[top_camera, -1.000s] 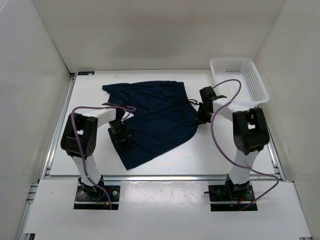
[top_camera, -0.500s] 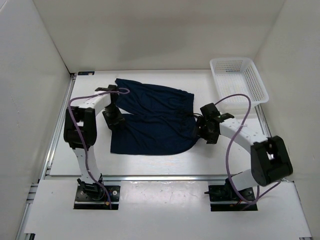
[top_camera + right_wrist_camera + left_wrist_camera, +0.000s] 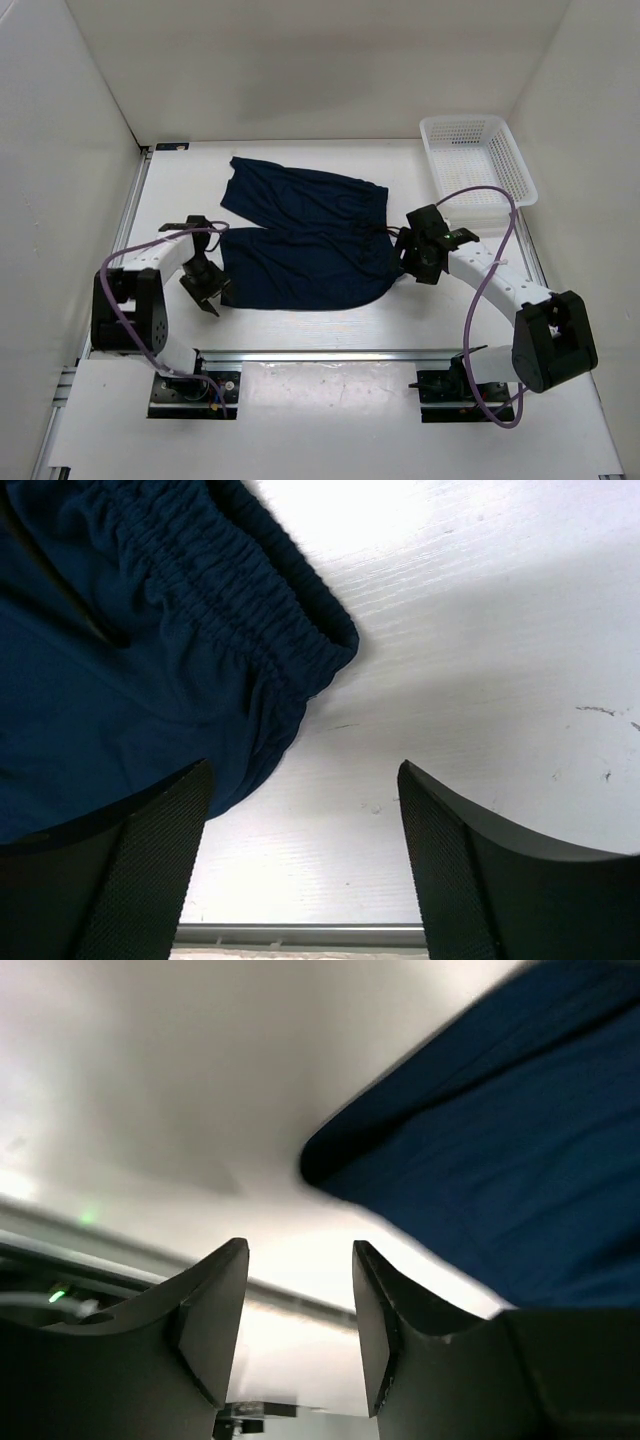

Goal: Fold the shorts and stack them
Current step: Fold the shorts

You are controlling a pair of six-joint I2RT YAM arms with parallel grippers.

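Note:
The dark navy shorts lie spread flat in the middle of the table, with the waistband on the right side. My left gripper sits just off their near-left leg corner. In the left wrist view it is open with nothing between the fingers, and the shorts' corner lies ahead to the right. My right gripper hovers by the waistband's near end. It is open over bare table, with the gathered elastic waistband up and to the left.
A white mesh basket stands at the back right corner. White walls enclose the table on three sides. A metal rail runs along the near edge in front of the arm bases.
The shorts went from a skewed, bunched lay to spread flat. My right gripper opened and let go of the waistband. My left gripper drew back off the cloth toward the near left.

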